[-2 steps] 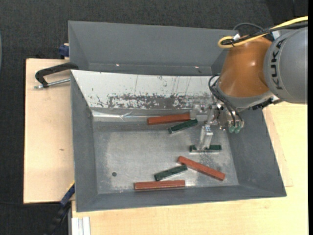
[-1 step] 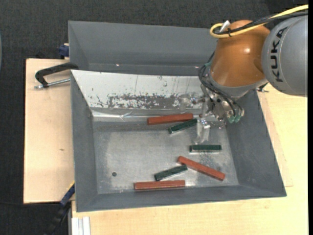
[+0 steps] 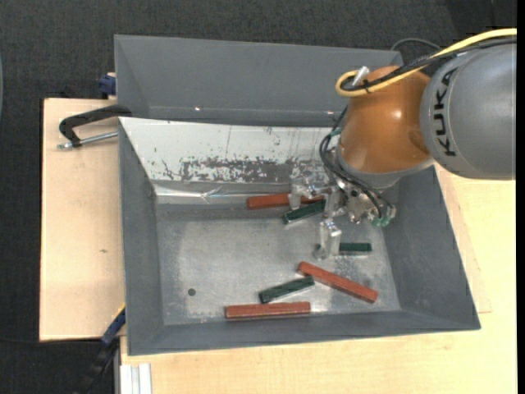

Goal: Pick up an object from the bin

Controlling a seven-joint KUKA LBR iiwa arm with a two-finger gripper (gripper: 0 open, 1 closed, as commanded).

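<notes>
The jaws hang low in the right half of the bin (image 3: 246, 72), close to its floor; whether they are spread or pressed together cannot be told. Just right of them lies a short green block (image 3: 354, 248). Just behind them a tilted green stick (image 3: 303, 213) lies beside a back red stick (image 3: 267, 202) at the foot of the back wall. In front, a slanted red stick (image 3: 336, 281) meets a dark green stick (image 3: 285, 290), and a long red stick (image 3: 267, 309) lies along the front wall. The orange wrist cover (image 3: 381, 130) points steeply down, with the grey arm (image 3: 480, 113) crossing the right rim. The floor's left third is open.
</notes>
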